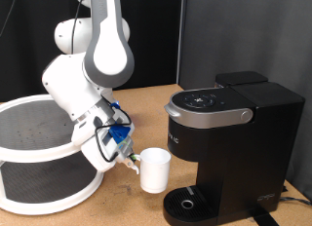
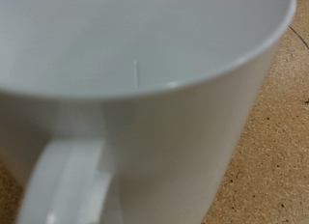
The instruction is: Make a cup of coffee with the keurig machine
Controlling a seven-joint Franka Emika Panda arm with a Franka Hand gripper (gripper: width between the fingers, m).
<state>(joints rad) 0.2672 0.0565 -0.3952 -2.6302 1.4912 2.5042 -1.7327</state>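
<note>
The white cup (image 1: 155,170) stands upright on the cork tabletop, just to the exterior view's left of the keurig machine (image 1: 229,138) and beside its round drip tray (image 1: 185,203). The machine's lid is down. My gripper (image 1: 133,161) is low at the cup's left side, at about rim height and right against it. In the wrist view the cup (image 2: 145,98) fills the frame, its handle (image 2: 63,185) turned toward the camera. My fingers do not show there.
A white two-tier round rack (image 1: 39,153) stands at the exterior view's left, close behind my arm. Cork tabletop (image 1: 117,211) shows in front of the cup. A black curtain hangs behind.
</note>
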